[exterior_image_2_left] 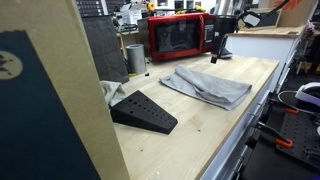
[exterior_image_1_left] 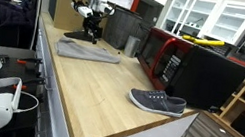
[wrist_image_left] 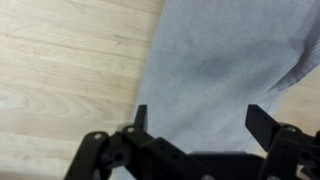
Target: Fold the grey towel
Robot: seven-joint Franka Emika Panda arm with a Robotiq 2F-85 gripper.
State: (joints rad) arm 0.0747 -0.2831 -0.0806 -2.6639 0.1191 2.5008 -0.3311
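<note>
**Wrist view: wide jaws poised over the grey towel's edge**

We see the grey towel filling most of the wrist view, with its long edge running down across the pale wooden desk. The jaws stand wide apart and hold nothing. One of the fingertips sits close to that edge, and the other is over the cloth.

In both exterior views the towel lies flat but slightly rumpled on the desk, in front of the red microwave. The arm hangs just above it. The tips do not yet touch the fabric.

We judge this to be the grasp before a fold. To do it well, we should:

- come down at a corner or edge, not mid-cloth
- press lightly to the desk so that one layer is pinched
- close fully before lifting
- carry the edge low and straight across to the opposite side so that the edges line up

The shoe lies well apart from the towel and should not get in the way, but the black wedge lies close beside the cloth.
</note>
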